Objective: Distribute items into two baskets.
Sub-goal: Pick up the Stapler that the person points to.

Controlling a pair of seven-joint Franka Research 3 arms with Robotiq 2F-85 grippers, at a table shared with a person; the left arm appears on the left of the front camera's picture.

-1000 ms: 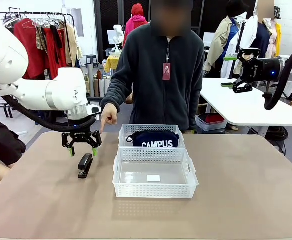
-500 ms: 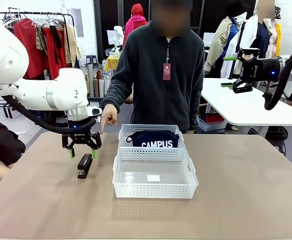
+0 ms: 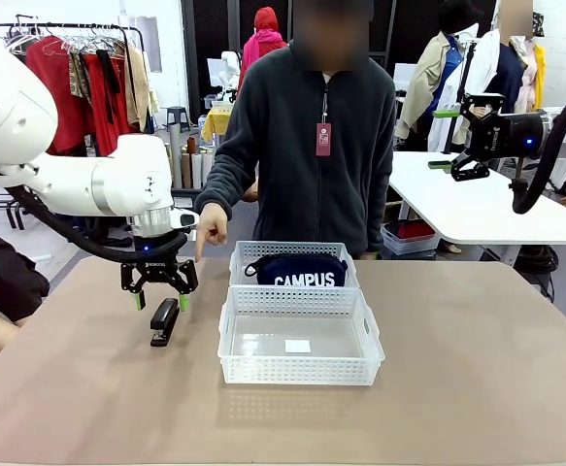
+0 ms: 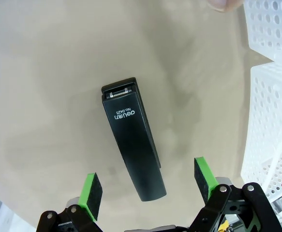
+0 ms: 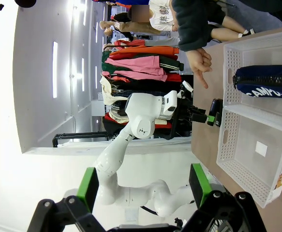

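Note:
A black stapler lies flat on the tan table, left of the two white lattice baskets. My left gripper hangs open just above the stapler's far end, its green pads on either side of it and clear of it. The near basket holds nothing but a small white label. In the far basket lies the navy CAMPUS pouch. High at the right, away from the table, my right gripper stands open with nothing in it.
A person stands at the far edge, one hand pointing down at the table beside the far basket. The table is bare to the right of the baskets. A second white table stands behind at the right.
My left gripper has shifted slightly away from the person, along the stapler. The stapler, the baskets and the right arm have stayed put.

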